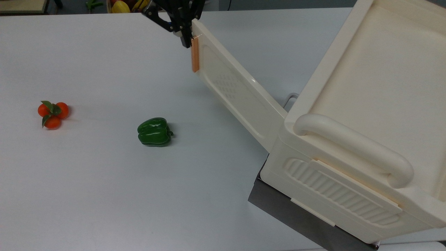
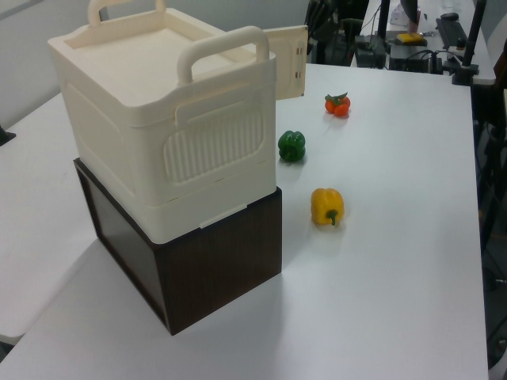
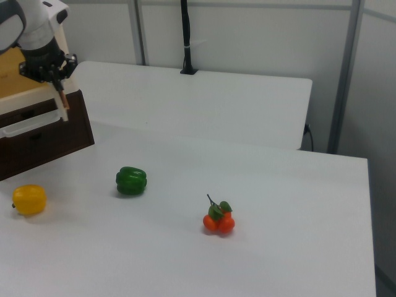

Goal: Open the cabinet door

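My jaws (image 1: 188, 41) pinch the copper handle (image 1: 195, 54) of the cabinet door (image 1: 237, 90), which stands swung wide from the cabinet (image 1: 366, 139) above the counter (image 1: 104, 191).

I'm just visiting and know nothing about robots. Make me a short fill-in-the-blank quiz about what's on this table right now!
1. The gripper is at the copper-coloured handle of the cabinet ____.
2. The cabinet sits on a dark ____ base.
3. The pepper nearest that base in the left view is ____.
4. The pepper between it and the tomatoes in the right view is ____.

Missing words: door; brown; yellow; green
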Robot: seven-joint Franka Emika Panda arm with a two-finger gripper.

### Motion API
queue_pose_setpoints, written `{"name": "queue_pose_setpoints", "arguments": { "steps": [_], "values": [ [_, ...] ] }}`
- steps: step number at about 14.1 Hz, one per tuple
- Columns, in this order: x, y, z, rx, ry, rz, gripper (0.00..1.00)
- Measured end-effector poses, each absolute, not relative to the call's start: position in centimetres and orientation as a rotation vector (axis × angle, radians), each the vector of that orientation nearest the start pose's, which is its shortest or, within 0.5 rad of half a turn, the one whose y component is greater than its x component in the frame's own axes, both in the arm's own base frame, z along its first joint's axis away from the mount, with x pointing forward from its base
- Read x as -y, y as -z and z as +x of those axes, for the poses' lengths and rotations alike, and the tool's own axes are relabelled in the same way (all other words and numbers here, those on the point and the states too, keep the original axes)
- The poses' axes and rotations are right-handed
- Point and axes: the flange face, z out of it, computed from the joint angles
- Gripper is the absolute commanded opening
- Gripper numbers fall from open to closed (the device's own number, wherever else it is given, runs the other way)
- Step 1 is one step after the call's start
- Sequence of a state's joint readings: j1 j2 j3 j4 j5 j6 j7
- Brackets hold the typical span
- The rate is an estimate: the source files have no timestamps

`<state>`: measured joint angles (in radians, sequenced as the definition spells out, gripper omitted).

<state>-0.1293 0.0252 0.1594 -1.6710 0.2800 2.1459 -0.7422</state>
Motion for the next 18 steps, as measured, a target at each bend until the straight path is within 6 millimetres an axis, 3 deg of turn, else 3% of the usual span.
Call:
{"name": "queue_pose_setpoints", "arguments": {
  "steps": [8,10,12,13,18],
  "values": [
    [1.3,-62.0,62.3,0.859,0.931,-2.835,0.19],
    [2.2,-62.0,62.4,0.838,0.941,-2.846,0.38],
    [3.3,-62.5,62.2,0.815,0.957,-2.858,0.83],
    [3.9,-62.8,61.9,0.804,0.951,-2.864,1.0],
    [5.9,-64.1,58.1,0.779,0.694,-2.87,1.0]
  ]
}}
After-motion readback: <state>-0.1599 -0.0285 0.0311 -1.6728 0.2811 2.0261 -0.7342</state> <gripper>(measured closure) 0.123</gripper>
